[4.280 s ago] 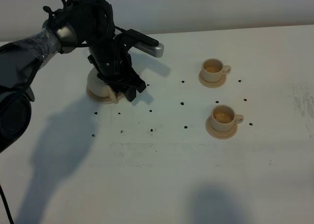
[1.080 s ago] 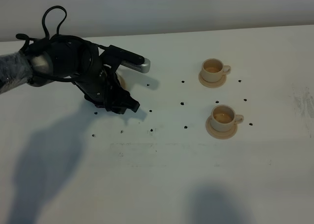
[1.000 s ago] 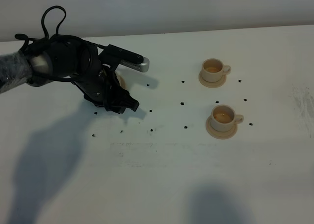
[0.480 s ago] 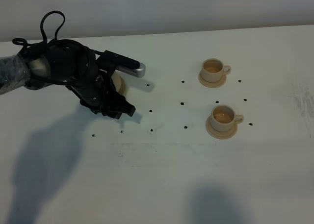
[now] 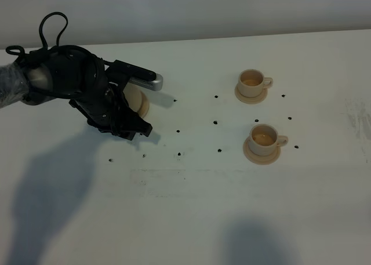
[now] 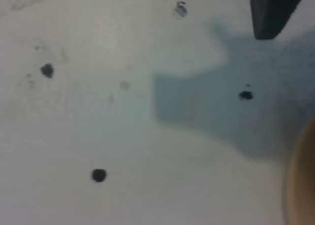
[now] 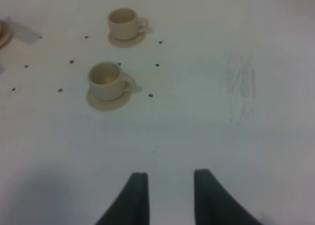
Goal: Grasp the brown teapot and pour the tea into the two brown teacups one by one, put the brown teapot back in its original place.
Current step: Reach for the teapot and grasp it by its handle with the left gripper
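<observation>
Jaws of the right gripper (image 7: 167,198) are held slightly apart, empty; the left gripper's (image 5: 137,129) can't be told. The teapot (image 5: 136,98) is tucked just behind the left jaws, mostly hidden by the arm. The near cup (image 7: 105,79) and far cup (image 7: 123,22) are parked well ahead of the right jaws.

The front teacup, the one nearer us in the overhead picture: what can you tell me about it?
The front teacup is small and beige-tan and looks ceramic, with a loop handle pointing right in the overhead view. It stands upright on a matching round saucer on the white table. Its inside looks amber, as if it holds tea. Small black dots lie around it, apart from it. Only the saucer touches it.
</observation>
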Controlling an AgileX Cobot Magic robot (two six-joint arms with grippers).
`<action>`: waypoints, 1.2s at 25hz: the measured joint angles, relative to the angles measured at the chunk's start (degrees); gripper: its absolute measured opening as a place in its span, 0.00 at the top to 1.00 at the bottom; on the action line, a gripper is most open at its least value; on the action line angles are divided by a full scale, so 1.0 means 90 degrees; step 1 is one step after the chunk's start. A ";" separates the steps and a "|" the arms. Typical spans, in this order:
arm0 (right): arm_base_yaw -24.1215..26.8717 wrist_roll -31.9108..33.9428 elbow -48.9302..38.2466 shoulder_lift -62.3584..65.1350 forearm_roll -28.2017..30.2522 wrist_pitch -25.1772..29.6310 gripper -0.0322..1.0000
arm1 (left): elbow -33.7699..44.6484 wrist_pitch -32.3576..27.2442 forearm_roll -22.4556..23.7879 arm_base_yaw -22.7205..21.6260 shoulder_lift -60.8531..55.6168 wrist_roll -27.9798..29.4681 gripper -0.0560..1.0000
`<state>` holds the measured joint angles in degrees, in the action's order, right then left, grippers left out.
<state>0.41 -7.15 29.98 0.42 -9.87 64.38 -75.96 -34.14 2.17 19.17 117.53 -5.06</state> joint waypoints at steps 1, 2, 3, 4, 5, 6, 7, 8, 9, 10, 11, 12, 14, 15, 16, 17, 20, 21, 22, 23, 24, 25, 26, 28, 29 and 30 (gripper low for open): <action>0.0000 0.0000 0.0000 0.0000 0.0000 0.0000 0.75 | 0.0000 0.0000 0.0005 -0.0016 0.0000 0.0000 0.57; 0.0000 0.0000 0.0000 0.0000 0.0000 0.0000 0.75 | 0.0000 0.0000 0.0005 -0.0036 0.0000 0.0000 0.58; 0.0000 0.0000 0.0000 0.0000 0.0000 0.0000 0.75 | 0.0000 0.0000 0.0023 -0.0042 0.0000 0.0000 0.58; 0.0000 0.0000 0.0000 0.0000 0.0000 0.0000 0.75 | 0.0000 0.0000 0.0051 -0.0058 0.0000 0.0000 0.58; 0.0000 0.0000 0.0000 0.0000 0.0000 0.0000 0.75 | 0.0000 0.0000 0.0087 -0.0069 0.0000 0.0000 0.59; 0.0000 0.0000 0.0000 0.0000 0.0000 0.0000 0.75 | 0.0000 0.0000 0.0131 -0.0091 0.0000 0.0006 0.59; 0.0000 0.0000 0.0000 0.0000 0.0000 0.0000 0.75 | 0.0000 0.0000 0.0170 -0.0112 0.0000 0.0006 0.59; 0.0000 0.0000 0.0000 0.0000 0.0000 0.0000 0.75 | 0.0000 0.0000 0.0205 -0.0135 0.0000 0.0006 0.59; 0.0000 0.0000 0.0000 0.0000 0.0000 0.0000 0.75 | 0.0000 0.0000 0.0234 -0.0156 0.0000 0.0006 0.59; 0.0000 0.0000 0.0000 0.0000 0.0000 0.0000 0.75 | 0.0000 0.0000 0.0283 -0.0172 -0.0006 0.0006 0.59; 0.0000 0.0000 0.0000 0.0000 0.0000 0.0000 0.75 | 0.0000 0.0000 0.0299 -0.0185 -0.0006 0.0006 0.59; 0.0000 0.0000 0.0000 0.0000 0.0000 0.0000 0.75 | 0.0000 0.0006 0.0315 -0.0186 -0.0011 0.0006 0.59; 0.0000 0.0000 0.0000 0.0000 0.0000 0.0000 0.75 | 0.0000 0.0006 0.0330 -0.0216 -0.0011 0.0001 0.59; 0.0000 0.0000 0.0000 0.0000 0.0000 0.0000 0.75 | 0.0000 0.0006 0.0338 -0.0228 -0.0011 -0.0007 0.59; 0.0000 0.0000 0.0000 0.0000 0.0000 0.0000 0.75 | 0.0000 0.0006 0.0355 -0.0243 -0.0011 -0.0007 0.59; 0.0000 0.0000 0.0000 0.0000 0.0000 0.0000 0.75 | 0.0000 0.0006 0.0367 -0.0249 -0.0011 -0.0012 0.59; 0.0000 0.0000 0.0000 0.0000 0.0000 0.0000 0.75 | 0.0000 0.0006 0.0447 -0.0258 -0.0011 -0.0034 0.59; 0.0000 0.0000 0.0000 0.0000 0.0000 0.0000 0.75 | 0.0000 0.0006 0.0453 -0.0281 -0.0011 -0.0051 0.59; 0.0000 0.0000 0.0000 0.0000 0.0000 0.0000 0.75 | 0.0000 0.0006 0.0465 -0.0299 -0.0011 -0.0063 0.59; 0.0000 0.0000 0.0000 0.0000 0.0000 0.0000 0.75 | 0.0000 0.0006 0.0487 -0.0316 -0.0011 -0.0089 0.59; 0.0000 0.0000 0.0000 0.0000 0.0000 0.0000 0.75 | 0.0000 0.0006 0.0496 -0.0334 -0.0011 -0.0097 0.59; 0.0000 0.0000 0.0000 0.0000 0.0000 0.0000 0.75 | 0.0000 0.0006 0.0496 -0.0352 -0.0011 -0.0123 0.59; 0.0000 0.0000 0.0000 0.0000 0.0000 0.0000 0.75 | 0.0000 0.0006 0.0498 -0.0358 -0.0018 -0.0156 0.59; 0.0000 0.0000 0.0000 0.0000 0.0000 0.0000 0.75 | 0.0000 0.0001 0.0503 -0.0377 -0.0018 -0.0246 0.59; 0.0000 0.0000 0.0000 0.0000 0.0000 0.0000 0.75 | 0.0000 0.0001 0.0503 -0.0383 -0.0018 -0.0286 0.59; 0.0000 0.0000 0.0000 0.0000 0.0000 0.0000 0.75 | 0.0000 0.0001 0.0503 -0.0391 -0.0022 -0.0325 0.59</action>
<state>0.41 -7.15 29.98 0.42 -9.87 64.38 -75.96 -34.12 6.70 15.65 117.33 -7.99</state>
